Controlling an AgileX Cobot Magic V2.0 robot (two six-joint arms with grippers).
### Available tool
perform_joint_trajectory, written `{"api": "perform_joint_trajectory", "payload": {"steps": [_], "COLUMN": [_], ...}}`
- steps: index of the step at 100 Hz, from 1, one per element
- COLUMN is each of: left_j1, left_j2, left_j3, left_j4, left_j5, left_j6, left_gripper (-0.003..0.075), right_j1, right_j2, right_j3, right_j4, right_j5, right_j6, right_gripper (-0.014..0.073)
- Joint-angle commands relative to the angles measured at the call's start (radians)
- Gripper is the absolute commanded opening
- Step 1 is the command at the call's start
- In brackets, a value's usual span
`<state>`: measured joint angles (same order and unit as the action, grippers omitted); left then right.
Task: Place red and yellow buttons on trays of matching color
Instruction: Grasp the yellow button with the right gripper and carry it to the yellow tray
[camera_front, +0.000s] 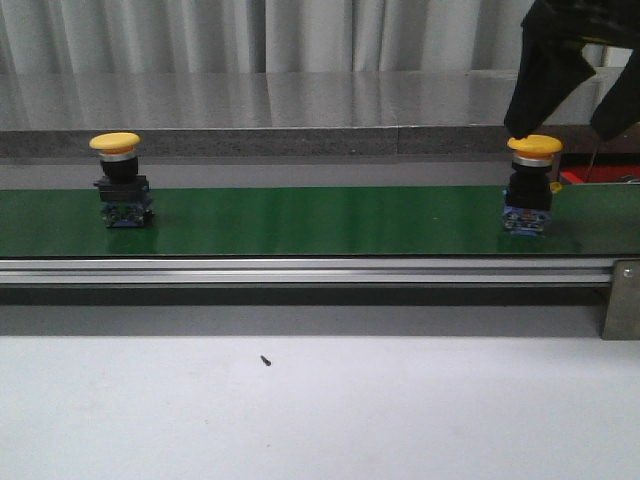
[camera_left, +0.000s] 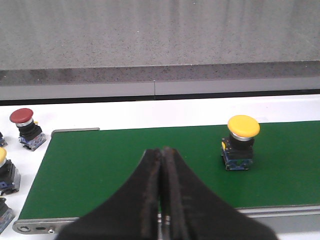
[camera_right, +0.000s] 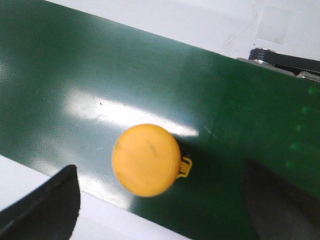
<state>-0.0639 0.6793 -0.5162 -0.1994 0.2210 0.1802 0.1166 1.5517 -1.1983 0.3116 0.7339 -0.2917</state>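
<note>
**Right claw spread over yellow button on belt, left claw clenched empty**

Right claw (camera_right: 160, 200): released, black fingers (camera_right: 42, 205) wide apart, hanging above the yellow mushroom-cap push button with black body and blue base (camera_front: 530, 185). The button stands upright on the green conveyor belt (camera_front: 320, 220), near its right end. From the right wrist camera the yellow cap sits between the two fingers, no contact visible. In the front view one fingertip looks level with the cap's rim; touching or not, cannot tell.

Left claw (camera_left: 161, 200): clenched, fingers pressed together, nothing between them. It points nearly level toward the belt, from a distance.

Second yellow mushroom-cap button, same black body and blue base (camera_front: 122, 180): upright on the belt toward the left end, well apart from the first.

Off the belt's left end, on the white tabletop (camera_front: 320, 410), the left wrist camera shows a red mushroom-cap button (camera_left: 26, 127), upright. Just beside it, another yellow-capped button (camera_left: 4, 170), cut off by the frame edge.

Small dark speck (camera_front: 265, 360) on the tabletop in front of the belt's aluminium rail (camera_front: 300, 270).
</note>
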Motion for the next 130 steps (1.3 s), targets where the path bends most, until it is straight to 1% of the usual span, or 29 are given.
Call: {"api": "perform_joint_trajectory", "payload": {"steps": [1,12,19,26,31,36,41,57,67,76,86,100,107,119,130], "left_j1": [-0.008,-0.008,-0.008,-0.008,-0.008,-0.008,-0.008,-0.008,-0.008,-0.008,-0.008,-0.008,-0.008,-0.008,-0.008], "left_j2": [-0.004,-0.004,-0.004,-0.004,-0.004,-0.004,-0.004,-0.004,-0.004,-0.004,-0.004,-0.004,-0.004,-0.004,-0.004], "left_j3": [-0.027,-0.027,-0.027,-0.027,-0.027,-0.027,-0.027,-0.027,-0.027,-0.027,-0.027,-0.027,-0.027,-0.027,-0.027], "left_j4": [-0.009,-0.009,-0.009,-0.009,-0.009,-0.009,-0.009,-0.009,-0.009,-0.009,-0.009,-0.009,-0.009,-0.009,-0.009], "left_j5": [-0.079,-0.079,-0.079,-0.079,-0.079,-0.079,-0.079,-0.079,-0.079,-0.079,-0.079,-0.079,-0.079,-0.079,-0.079], "left_j6": [-0.002,-0.002,-0.002,-0.002,-0.002,-0.002,-0.002,-0.002,-0.002,-0.002,-0.002,-0.002,-0.002,-0.002,-0.002], "left_gripper": [-0.002,-0.002,-0.002,-0.002,-0.0019,-0.002,-0.002,-0.0019,-0.002,-0.0019,-0.0019,-0.002,-0.002,-0.002,-0.002], "right_j1": [-0.001,-0.001,-0.001,-0.001,-0.001,-0.001,-0.002,-0.008,-0.046,-0.119,-0.233,-0.387,-0.441,-0.491,-0.494], "right_j2": [0.004,0.048,0.066,0.079,0.081,0.08,0.075,0.03,-0.013,-0.052,-0.083,-0.086,-0.085,-0.079,-0.054], "right_j3": [-0.056,-0.07,-0.07,-0.07,-0.07,-0.07,-0.07,-0.07,-0.07,-0.069,-0.065,-0.051,-0.029,0.026,0.075], "right_j4": [-0.005,-0.03,-0.037,-0.037,-0.037,-0.037,-0.037,-0.066,-0.091,-0.09,-0.089,-0.061,-0.059,-0.059,-0.059], "right_j5": [-0.046,-0.051,-0.048,-0.031,-0.016,-0.002,0.011,0.054,0.109,0.159,0.197,0.195,0.176,0.097,0.031], "right_j6": [-0.011,-0.011,-0.011,-0.011,-0.011,-0.011,-0.011,-0.01,0.001,0.001,0.001,0.001,0.001,0.001,0.001], "right_gripper": [0.0645,0.0639,0.058,0.0461,0.0347,0.026,0.0212,0.0206,0.0206,0.0206,0.0206,0.0206,0.0206,0.0206,0.0206]}}
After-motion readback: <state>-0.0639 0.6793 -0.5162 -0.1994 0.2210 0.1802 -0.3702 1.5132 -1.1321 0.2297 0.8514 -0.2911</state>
